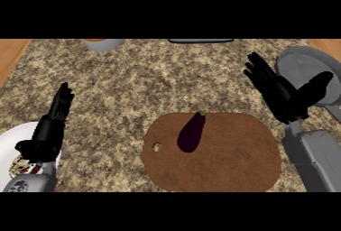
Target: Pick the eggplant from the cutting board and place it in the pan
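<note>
Head view, steep look down on a speckled brown granite counter (pixel 133 85). Eggplant (pixel 192 133) lies on the brown cutting board (pixel 233 167) at lower centre of the frame, dark purple, long axis running roughly up-down with a slight tilt, narrow stem end toward the top, just reaching the board's upper edge. It sits in the board's upper left part, just right of the small round hole (pixel 157 146) near the board's left edge. Nothing touches it. Grey pan (pixel 300 63) at upper right of the frame, partly cut off by the right edge and partly covered by the right hand. Right hand (pixel 279 92) at right of the frame, forearm coming up from the lower right corner, fingers straight and spread pointing to upper left, thumb out to the right over the pan; holds nothing, apart from the eggplant and up-right of the board. Left hand (pixel 52 122) at left of the frame, fingers straight pointing up, holding nothing, resting over the counter, well apart from the board. White plate (pixel 16 140) at lower left edge, partly hidden under the left forearm. Grey cup or bowl (pixel 103 43) at the top edge, left of centre, cut off. Dark flat item (pixel 200 40) at top centre, cut off, cannot tell what it is. Wood-coloured strips at the top corners beside the counter.
</note>
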Controlling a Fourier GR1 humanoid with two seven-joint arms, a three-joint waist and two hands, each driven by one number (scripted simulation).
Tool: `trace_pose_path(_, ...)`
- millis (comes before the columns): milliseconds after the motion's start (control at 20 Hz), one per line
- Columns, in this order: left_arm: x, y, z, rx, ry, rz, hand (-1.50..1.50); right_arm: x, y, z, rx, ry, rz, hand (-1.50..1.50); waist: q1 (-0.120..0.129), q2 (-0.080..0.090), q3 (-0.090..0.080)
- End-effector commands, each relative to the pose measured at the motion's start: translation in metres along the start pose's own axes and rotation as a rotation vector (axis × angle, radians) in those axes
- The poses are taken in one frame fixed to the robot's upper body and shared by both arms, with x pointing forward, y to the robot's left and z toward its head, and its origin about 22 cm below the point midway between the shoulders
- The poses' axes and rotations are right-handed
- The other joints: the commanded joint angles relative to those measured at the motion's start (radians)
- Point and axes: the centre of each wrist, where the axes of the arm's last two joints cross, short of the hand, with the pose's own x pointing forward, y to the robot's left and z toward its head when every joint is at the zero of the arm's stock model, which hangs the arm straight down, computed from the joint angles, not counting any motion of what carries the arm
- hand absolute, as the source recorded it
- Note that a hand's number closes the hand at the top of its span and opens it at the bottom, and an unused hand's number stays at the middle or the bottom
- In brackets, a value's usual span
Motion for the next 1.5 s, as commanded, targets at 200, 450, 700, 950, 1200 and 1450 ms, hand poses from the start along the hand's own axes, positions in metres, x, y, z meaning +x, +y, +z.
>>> trace_pose_path(200, 0.02, -0.046, 0.004, -0.12, -0.045, 0.143, 0.0, 0.032, 0.043, -0.007, -0.098, -0.189, -0.03, 1.5, 0.016, 0.015, -0.013)
trace_pose_path(450, 0.009, -0.062, 0.028, -0.174, 0.03, 0.227, 0.0, -0.004, 0.018, 0.039, -0.445, -0.001, 0.187, -1.5, -0.02, 0.003, -0.015)
trace_pose_path(700, 0.017, -0.075, 0.028, -0.18, 0.012, 0.224, 0.0, 0.009, 0.023, 0.095, -0.333, 0.031, 0.411, -1.5, -0.007, 0.011, -0.014)
trace_pose_path(950, 0.026, -0.094, 0.031, -0.194, -0.001, 0.235, 0.0, 0.062, 0.035, 0.079, -0.276, 0.096, 0.525, -1.5, 0.017, 0.016, -0.014)
trace_pose_path(1200, 0.024, -0.088, 0.031, -0.219, 0.018, 0.236, 0.0, 0.071, 0.044, 0.058, -0.142, 0.225, 0.636, -1.5, 0.026, 0.019, -0.014)
trace_pose_path(1450, 0.032, -0.08, 0.023, -0.219, 0.002, 0.241, 0.0, 0.072, 0.07, 0.015, -0.012, 0.39, 0.759, -1.5, 0.046, 0.021, -0.014)
